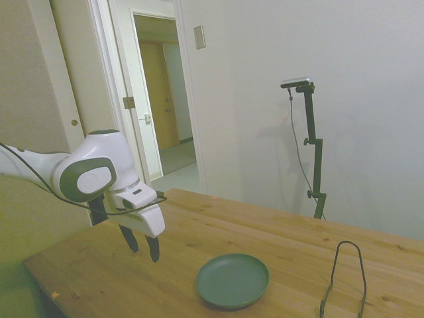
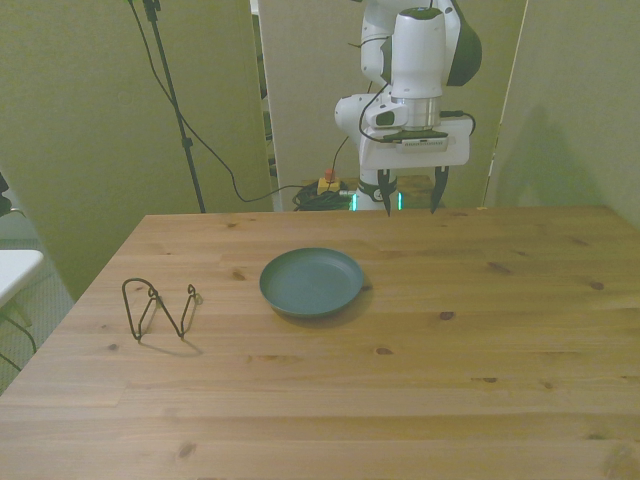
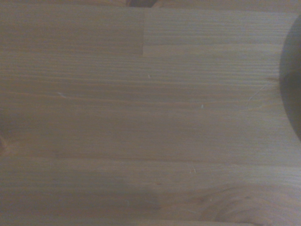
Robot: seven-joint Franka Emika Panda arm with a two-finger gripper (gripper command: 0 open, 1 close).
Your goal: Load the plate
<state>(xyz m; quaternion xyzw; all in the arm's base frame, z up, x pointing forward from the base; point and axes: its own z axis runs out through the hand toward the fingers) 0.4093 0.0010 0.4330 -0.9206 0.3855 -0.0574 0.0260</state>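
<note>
nearest in the front view, bare table (image 2: pixel 400 400); then the wire rack (image 2: pixel 160 308) standing on the front view's left, and the green plate (image 2: pixel 311 281) lying flat mid-table, well apart from the rack. farthest back hangs the gripper (image 2: pixel 411 200), fingers spread, holding nothing. the plate sits nearer than the gripper and toward the front view's left, so the reach goes forward, down and leftward; round, no long axis

The plate (image 2: pixel 311 282) lies on the table (image 2: pixel 480 380). The wire rack (image 2: pixel 160 309) stands at the front view's left, apart from it.
</note>
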